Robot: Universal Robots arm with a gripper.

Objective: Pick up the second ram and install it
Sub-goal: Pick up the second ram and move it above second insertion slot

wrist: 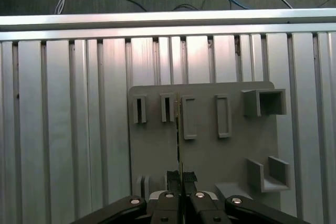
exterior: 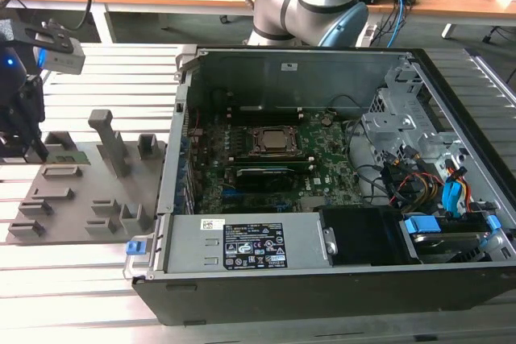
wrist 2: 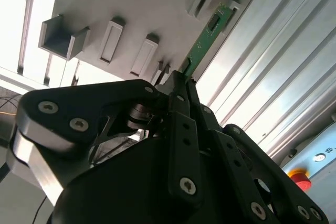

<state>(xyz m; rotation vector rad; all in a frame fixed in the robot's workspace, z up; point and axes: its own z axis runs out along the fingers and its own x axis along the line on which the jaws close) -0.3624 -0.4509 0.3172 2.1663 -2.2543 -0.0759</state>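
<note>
The second ram (wrist 2: 210,30) is a thin green stick over the grey holder tray (exterior: 81,199), at the exterior view's left. My gripper (wrist 2: 181,77) is shut on its near end, and the rest of the stick reaches out past the fingertips. In the first wrist view the second ram (wrist: 178,140) shows edge-on as a dark line running from my gripper (wrist: 181,178) up the tray (wrist: 210,156). In the exterior view my gripper (exterior: 36,149) hangs by the tray's far left corner with the stick (exterior: 71,156) beside it. Whether the stick is clear of the tray I cannot tell.
The open computer case (exterior: 185,118) stands to the exterior view's right of the tray, with the green motherboard (exterior: 330,159), the CPU socket (exterior: 274,141) and a long black module (exterior: 262,173) in front of it. Upright grey posts (exterior: 109,138) rise from the tray. The table is ribbed metal (wrist: 63,129).
</note>
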